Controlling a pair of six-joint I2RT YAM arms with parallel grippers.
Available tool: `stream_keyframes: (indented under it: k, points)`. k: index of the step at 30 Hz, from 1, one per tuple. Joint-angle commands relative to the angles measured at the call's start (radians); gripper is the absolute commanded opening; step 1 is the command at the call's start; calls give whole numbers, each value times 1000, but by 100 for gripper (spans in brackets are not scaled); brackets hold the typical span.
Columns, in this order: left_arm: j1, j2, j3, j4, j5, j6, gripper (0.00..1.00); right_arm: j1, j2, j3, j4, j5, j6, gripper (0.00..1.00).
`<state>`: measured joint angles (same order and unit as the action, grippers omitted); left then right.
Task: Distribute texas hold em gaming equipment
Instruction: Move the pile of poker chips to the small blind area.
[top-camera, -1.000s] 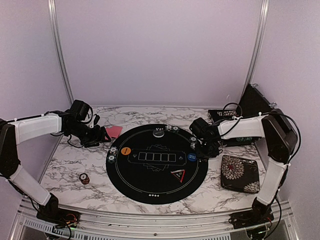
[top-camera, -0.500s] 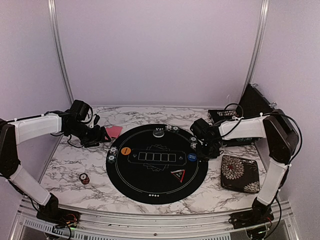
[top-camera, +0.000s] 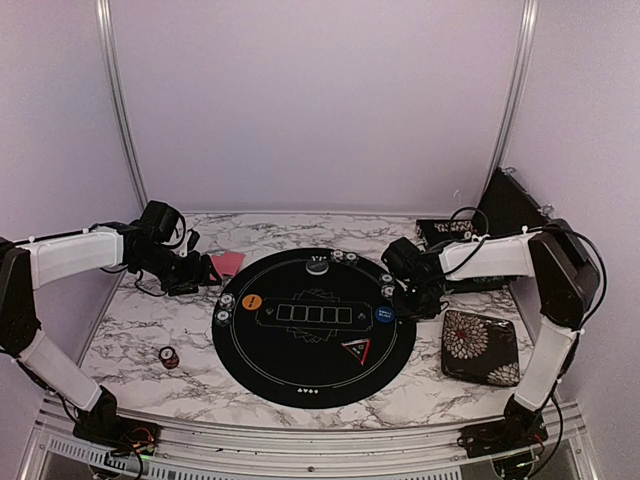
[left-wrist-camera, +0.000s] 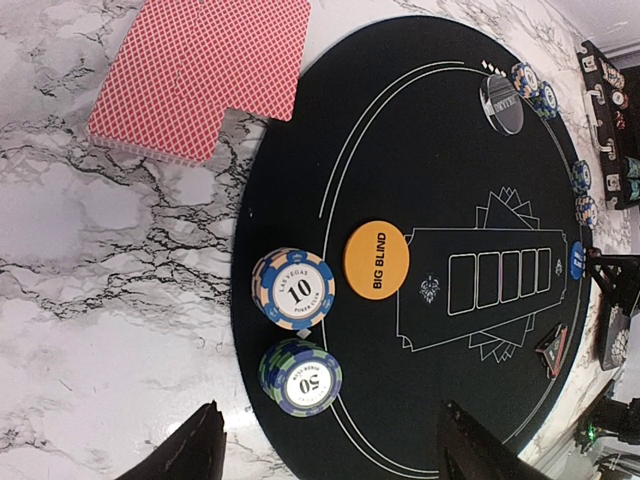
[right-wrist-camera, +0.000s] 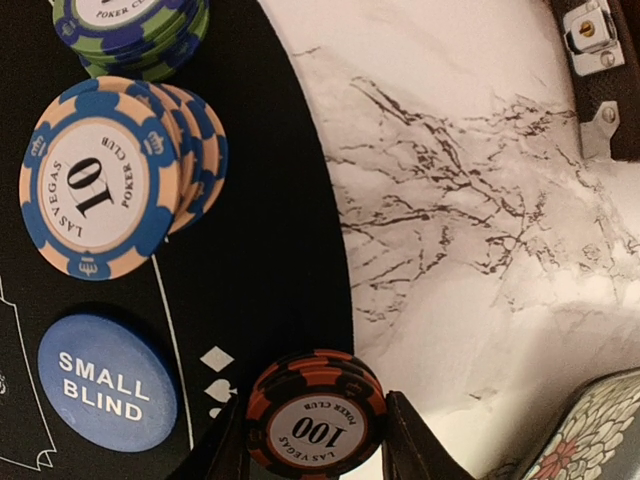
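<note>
Right jaws clasp the 100 chip stack (right-wrist-camera: 318, 420) at the mat's (right-wrist-camera: 260, 270) right edge, just beside the SMALL BLIND button (right-wrist-camera: 105, 382). Left jaws slack, empty, toward desk's left edge. Likely placing: keep stack level, seat flat, release slowly.

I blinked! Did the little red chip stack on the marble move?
No. The red chip stack sits as far left of the black mat as before.
</note>
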<state>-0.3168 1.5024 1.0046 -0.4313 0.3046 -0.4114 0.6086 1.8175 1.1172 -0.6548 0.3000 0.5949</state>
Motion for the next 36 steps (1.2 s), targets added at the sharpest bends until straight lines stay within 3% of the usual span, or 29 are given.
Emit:
stream_keyframes:
  k: [1,11,36]
  points:
    - [4,-6,-14,2,-10,4,74,10,-12,-10,-49,-10,8,41]
    - [4,-8,-12,0,-13,4,74,10,-28,-1,-43,-18,7,53]
    - [4,-37,-15,-29,-37,-15,74,27,-150,5,-38,-30,-13,65]
